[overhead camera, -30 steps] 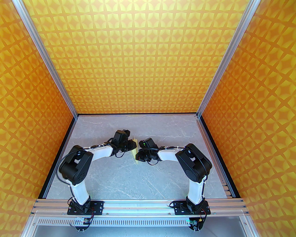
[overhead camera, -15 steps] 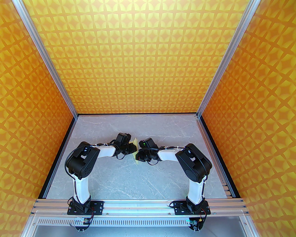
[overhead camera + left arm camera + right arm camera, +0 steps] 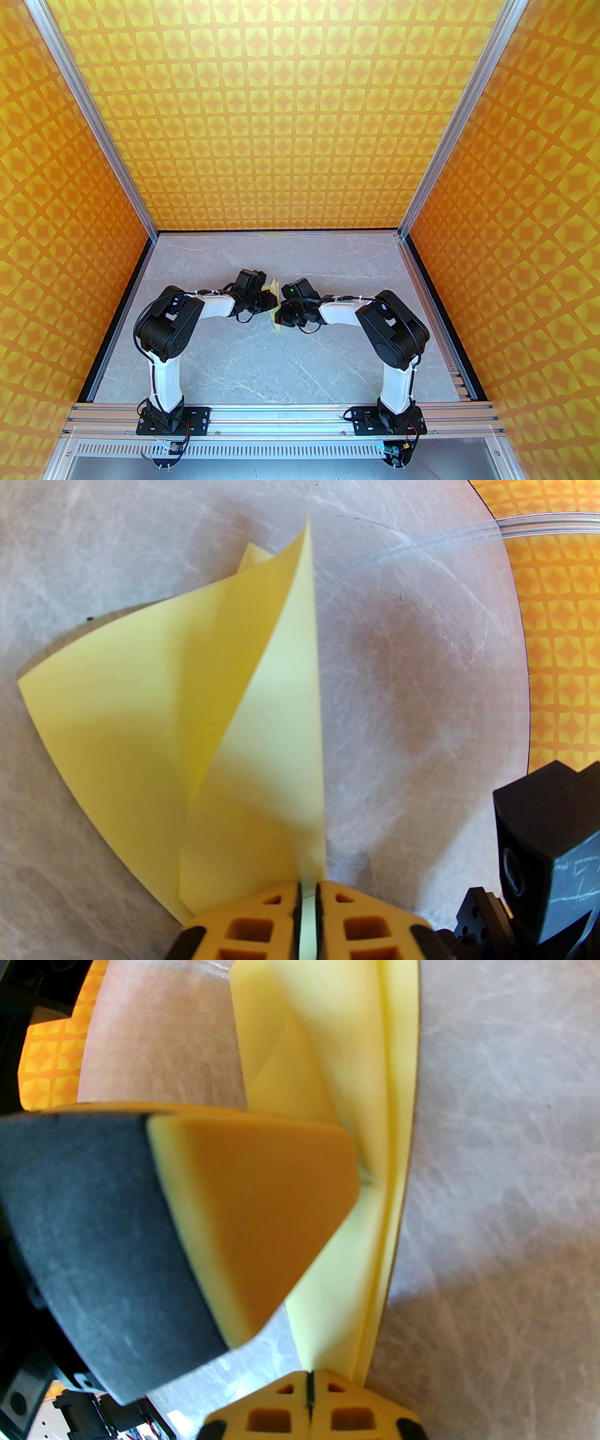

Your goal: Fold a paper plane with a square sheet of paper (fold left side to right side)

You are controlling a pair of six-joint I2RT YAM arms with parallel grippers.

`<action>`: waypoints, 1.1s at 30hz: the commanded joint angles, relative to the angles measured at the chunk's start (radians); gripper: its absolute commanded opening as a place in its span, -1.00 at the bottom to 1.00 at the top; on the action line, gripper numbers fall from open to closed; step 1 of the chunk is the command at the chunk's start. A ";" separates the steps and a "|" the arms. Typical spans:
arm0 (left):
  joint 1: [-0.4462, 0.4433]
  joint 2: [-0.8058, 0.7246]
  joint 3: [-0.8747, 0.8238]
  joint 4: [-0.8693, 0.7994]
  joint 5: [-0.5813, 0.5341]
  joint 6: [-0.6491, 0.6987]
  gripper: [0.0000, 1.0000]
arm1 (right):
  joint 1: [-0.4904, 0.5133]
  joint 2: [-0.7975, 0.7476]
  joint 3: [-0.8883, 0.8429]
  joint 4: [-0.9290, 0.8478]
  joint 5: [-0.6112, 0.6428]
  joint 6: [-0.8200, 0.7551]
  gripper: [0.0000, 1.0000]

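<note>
Left gripper [image 3: 307,895] pinches paper [image 3: 117,714]; right gripper [image 3: 309,1384], pressed together, abuts it. Uneven pull risks tearing or a skewed crease.

The grey, marble-veined stone-look desk [image 3: 243,365] bore one pale yellow sheet of paper [image 3: 117,723] near its middle, creased, one flap raised off the surface.

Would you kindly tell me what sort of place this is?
Probably a robot test cell: patterned orange panels in an aluminium frame enclose a marble-look table, with the left arm and right arm bolted to a rail at its near edge.
</note>
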 commanded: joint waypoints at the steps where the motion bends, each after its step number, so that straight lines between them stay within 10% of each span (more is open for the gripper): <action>1: -0.003 0.040 -0.014 -0.015 -0.006 0.017 -0.74 | -0.005 0.017 0.031 -0.038 -0.012 -0.014 -1.00; 33: -0.014 -0.003 0.015 0.047 0.100 -0.052 -0.74 | -0.033 0.077 -0.008 -0.071 0.026 -0.034 -1.00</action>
